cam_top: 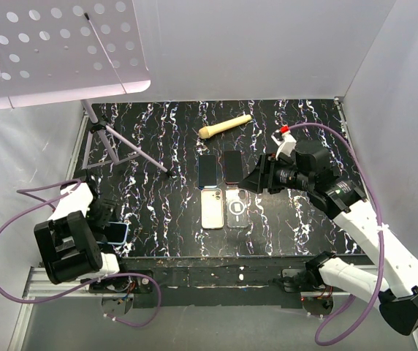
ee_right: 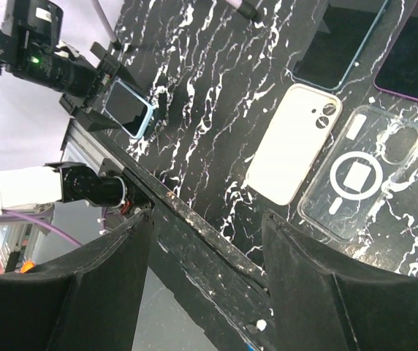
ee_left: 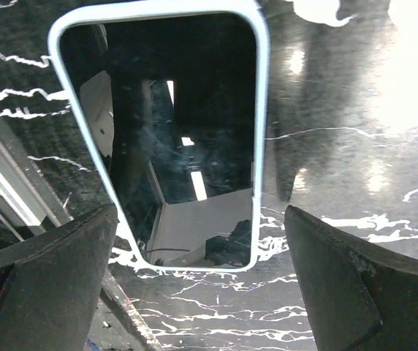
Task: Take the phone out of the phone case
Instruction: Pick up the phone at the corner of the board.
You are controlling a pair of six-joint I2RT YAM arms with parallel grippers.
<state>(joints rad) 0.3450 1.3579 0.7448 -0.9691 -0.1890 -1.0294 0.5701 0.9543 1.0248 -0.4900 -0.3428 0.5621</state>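
A phone in a light blue case (ee_left: 166,139) lies screen up on the black marbled table (ee_left: 355,131), at the near left in the top view (cam_top: 117,232). My left gripper (ee_left: 202,292) is open and empty, hovering just short of the phone's near end, one finger on each side. It shows in the top view (cam_top: 104,217) next to the phone. My right gripper (ee_right: 209,285) is open and empty, held above the table's middle right (cam_top: 253,181). The cased phone also shows far off in the right wrist view (ee_right: 128,108).
Two bare dark phones (cam_top: 207,170) (cam_top: 232,167) lie mid-table, with a cream case (cam_top: 212,208) and a clear case (cam_top: 236,208) in front of them. A wooden stick (cam_top: 225,126) lies at the back. A stand's legs (cam_top: 114,142) reach over the left side.
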